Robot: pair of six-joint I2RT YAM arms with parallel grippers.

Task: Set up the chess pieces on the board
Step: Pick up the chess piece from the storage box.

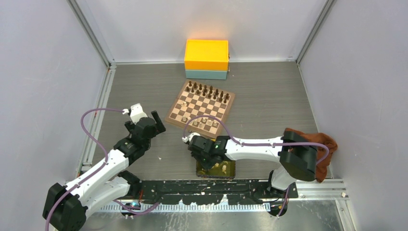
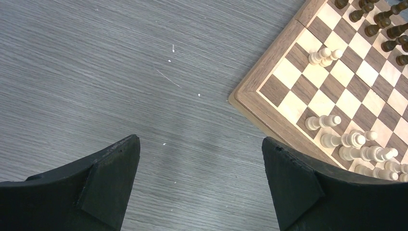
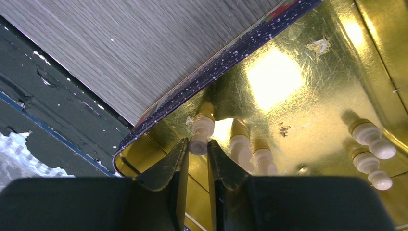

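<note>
The board (image 1: 174,103) lies mid-table, its near-left corner in the left wrist view (image 2: 263,72). Several cream chess pieces (image 1: 204,122) stand on its near rows (image 2: 323,121), and two stand apart further up (image 2: 325,56). Other cream pieces lie in the gold tin tray (image 3: 312,96). My right gripper (image 1: 190,139) reaches into that tray and is shut (image 3: 197,144) on the head of one cream piece (image 3: 199,134). My left gripper (image 1: 147,115) is open and empty over bare table left of the board (image 2: 199,142).
Dark brown pieces (image 1: 207,90) fill the board's far rows. The gold tray (image 1: 233,168) sits at the near edge by the arm bases. An orange box (image 1: 207,55) on a teal box (image 1: 206,74) stands behind the board. A brown cloth (image 1: 322,144) lies by the table's right edge.
</note>
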